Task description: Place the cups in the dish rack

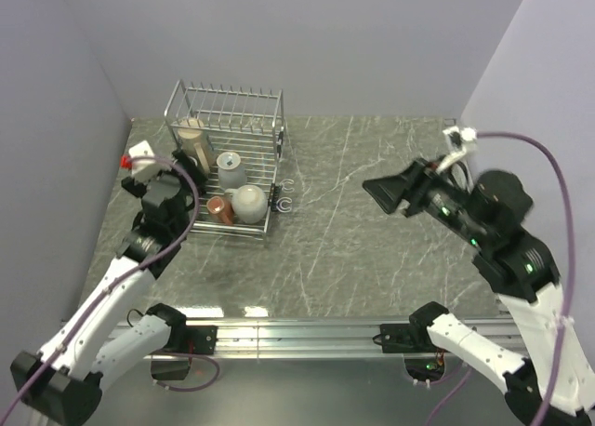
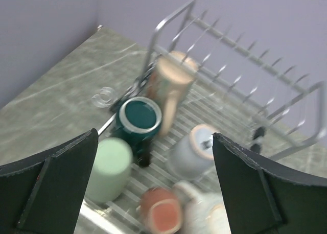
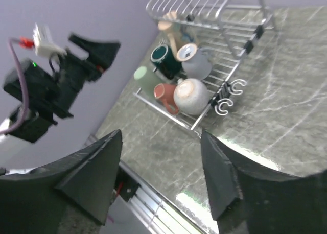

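Six mugs in the rack, both arms empty.
Top cam: dish rack [image 1: 228,96] sits far-L on table [image 1: 353,259], near the L wall. Tan mug [image 1: 195,139] is at its back-L, blue-grey mug [image 1: 229,170] in the mid, cream mug [image 1: 249,203] & red-brown mug [image 1: 220,208] side by side at the front edge. L fingers [image 1: 184,179] hang over the rack's L side. R fingers [image 1: 386,192] are well apart on the R, above bare table, pointing L. L wrist cam (blurry): L fingers spread wide w/ nothing btwn them. Below are dark green mug [image 2: 139,119] w/ pale green mug [image 2: 109,167] just beside it, the tan one tilted behind, the other three to the R. R wrist cam: R fingers wide open, holding nothing. The rack w/ all six mugs shows far off, L arm beside it.
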{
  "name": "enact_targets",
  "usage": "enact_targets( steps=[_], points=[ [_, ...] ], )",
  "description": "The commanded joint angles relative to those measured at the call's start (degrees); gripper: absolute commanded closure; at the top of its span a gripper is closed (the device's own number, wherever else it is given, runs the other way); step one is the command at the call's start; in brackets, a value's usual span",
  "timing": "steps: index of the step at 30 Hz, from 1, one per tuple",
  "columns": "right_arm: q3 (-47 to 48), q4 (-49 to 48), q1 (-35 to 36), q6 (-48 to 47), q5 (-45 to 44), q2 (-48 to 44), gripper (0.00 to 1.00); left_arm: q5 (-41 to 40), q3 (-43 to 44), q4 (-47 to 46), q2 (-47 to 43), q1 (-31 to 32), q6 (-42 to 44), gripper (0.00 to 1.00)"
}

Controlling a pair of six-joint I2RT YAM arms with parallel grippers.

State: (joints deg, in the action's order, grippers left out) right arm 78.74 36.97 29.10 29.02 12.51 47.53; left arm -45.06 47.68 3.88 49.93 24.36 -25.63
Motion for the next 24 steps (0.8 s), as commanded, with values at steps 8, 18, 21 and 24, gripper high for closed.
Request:
enact_targets(
  steps=[8,18,21,24],
  points=[
    [-14.13,1.19,-0.1,4.64,-13.65,-19.22,0.06,-3.27,-22.35,-6.25,-21.72,-0.01,-0.12,0.0],
    [-22.85,-5.43,-0.1,6.94,-8.99,-26.27,0.0,-9.78,-27.73,-4.06,-23.38,-0.19,-13.82,0.01],
    [-19.42,-1.12,-0.01,6.15,-9.88,-21.7,0.0,-9.18,-28.69,-4.84,-23.65,-0.28,-11.92,0.0],
    [-20.02,-2.07,-0.01,4.65,-7.42,-20.63,0.0,-8.47,-29.49,-7.56,-22.34,-0.19,-7.44,0.01]
  ],
)
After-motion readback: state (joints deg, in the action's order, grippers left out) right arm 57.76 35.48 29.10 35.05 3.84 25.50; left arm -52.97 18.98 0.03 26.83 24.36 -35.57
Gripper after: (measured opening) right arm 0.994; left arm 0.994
